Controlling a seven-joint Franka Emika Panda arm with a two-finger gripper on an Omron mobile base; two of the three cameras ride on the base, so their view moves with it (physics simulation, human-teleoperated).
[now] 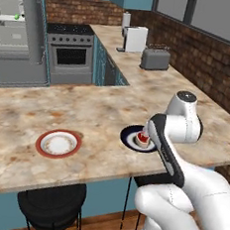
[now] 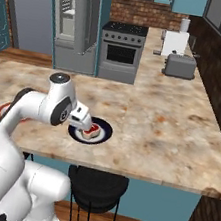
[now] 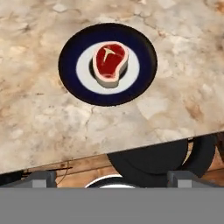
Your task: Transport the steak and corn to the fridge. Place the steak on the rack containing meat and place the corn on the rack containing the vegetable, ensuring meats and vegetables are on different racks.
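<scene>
Steak (image 3: 110, 61): flat roundish red slab, pale rim, thin white T mark on top; sits centred on a round plate (image 3: 70, 65) with dark navy rim and white centre. Plate rests on the mottled beige stone-look counter (image 3: 175, 105), near its front edge. A second round plate (image 1: 58, 143), red-rimmed with a cream centre, lies well to the left on the same counter.

Gripper (image 3: 111, 177) hangs above the steak; fingers (image 3: 41, 178) are wide apart, holding nothing. In the base views the white arm covers part of the navy plate and the steak is small and blurry.

Fridge (image 1: 16, 28): tall grey, door open, white shelves, a tiny green speck inside too small to identify. Steel oven (image 1: 69, 53), white appliance, grey toaster (image 1: 155, 58), brick walls, black stool (image 1: 51, 205) under the counter.
</scene>
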